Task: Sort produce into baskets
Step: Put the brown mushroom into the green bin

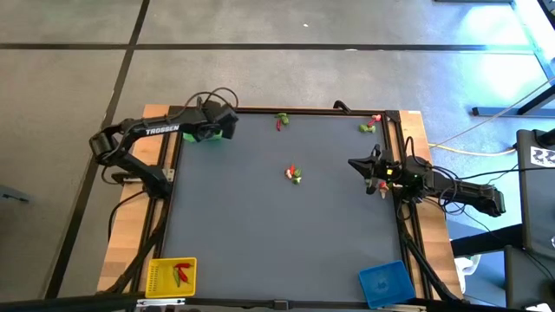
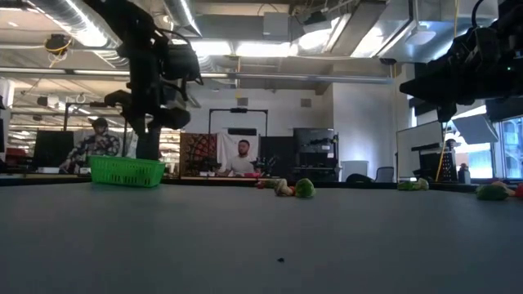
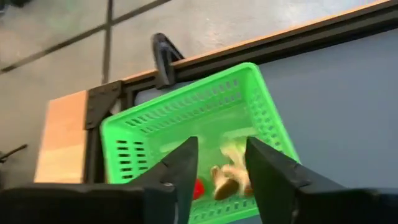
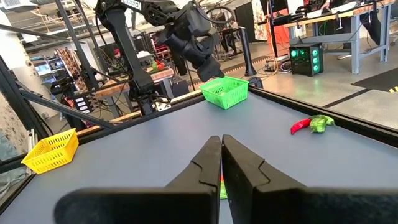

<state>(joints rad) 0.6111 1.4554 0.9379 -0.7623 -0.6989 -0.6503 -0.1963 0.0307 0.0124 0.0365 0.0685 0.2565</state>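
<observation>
Two arms at my table: the left gripper (image 3: pixel 219 163) hangs over the green basket (image 3: pixel 198 127) at the far left corner, jaws parted, holding nothing.
Inside I see a pale piece (image 3: pixel 231 174), blurred, and a red one (image 3: pixel 198 188) half hidden by a finger. My right gripper (image 4: pixel 221 153) waits near the right edge, jaws closed. The yellow basket (image 1: pixel 159 276) and blue basket (image 1: pixel 385 282) sit at the near corners; loose produce (image 1: pixel 294 174) lies mid-table.

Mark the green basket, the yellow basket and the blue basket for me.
green basket (image 3: pixel 261 99): left wrist view, far rim corner.
yellow basket (image 1: pixel 159 276): high view, bare mesh floor.
blue basket (image 1: pixel 385 282): high view, middle of its floor.
</observation>
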